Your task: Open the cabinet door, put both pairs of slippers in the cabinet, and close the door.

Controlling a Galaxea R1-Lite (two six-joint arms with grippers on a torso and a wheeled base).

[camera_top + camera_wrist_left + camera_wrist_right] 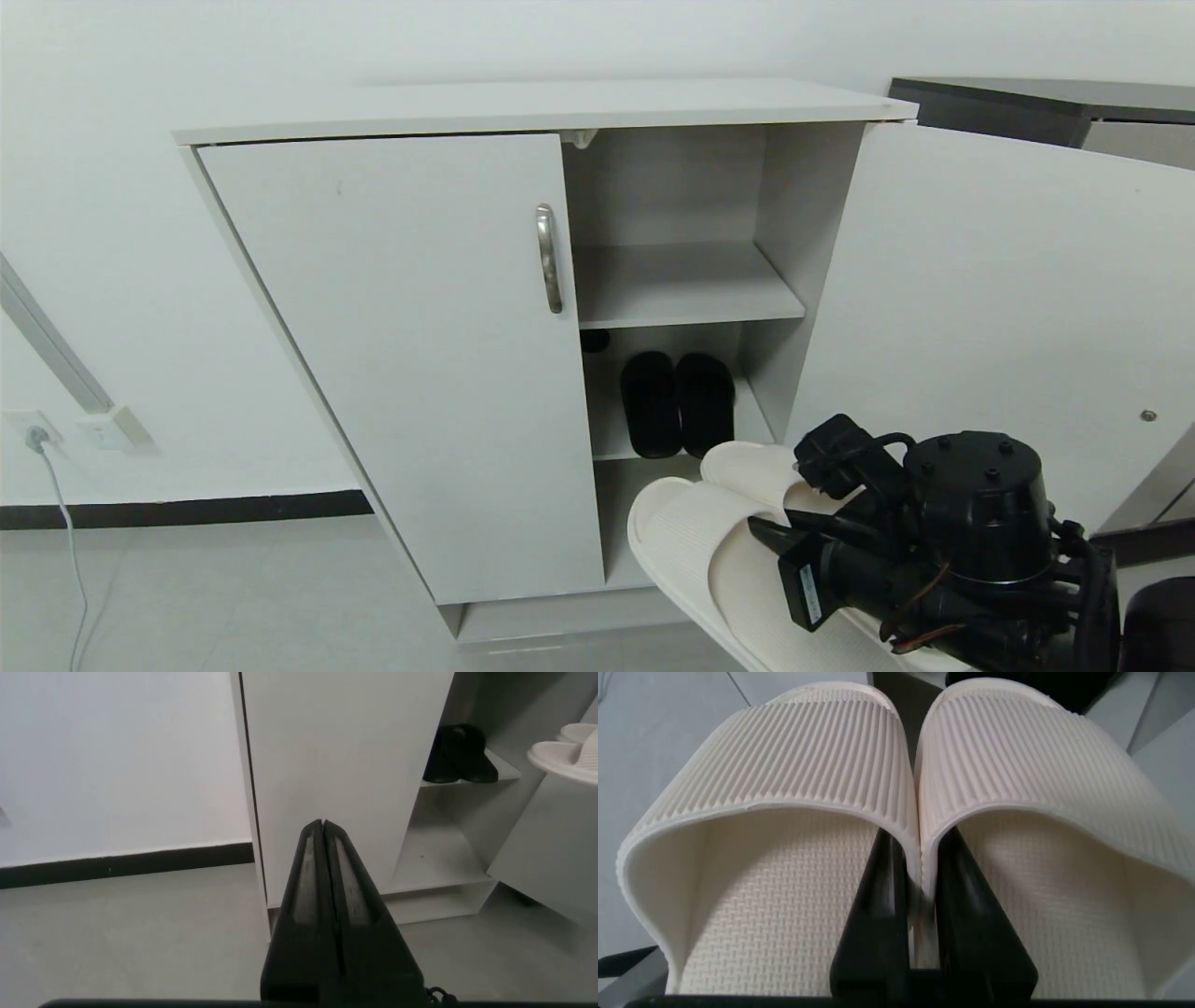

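White slippers (695, 537): your second pair, side by side, toes towards the cabinet (523, 107), low before its open right half.
Right gripper (915, 859): fingers clamped on the pair's two inner edges, pressed together.
Step in hand: carrying this pair in; closing the door is yet to come.
Next move: you'll likely need a level push onto a free shelf.
Black slippers (677, 403): already inside, filling most of the lower shelf.
Upper shelf (686, 285): bare.
Right door (990, 308): swung open, just beside your right arm; mind it.
Left door (411, 355): shut.
Left gripper (322, 835): fingers together, holding nothing, facing the cabinet.
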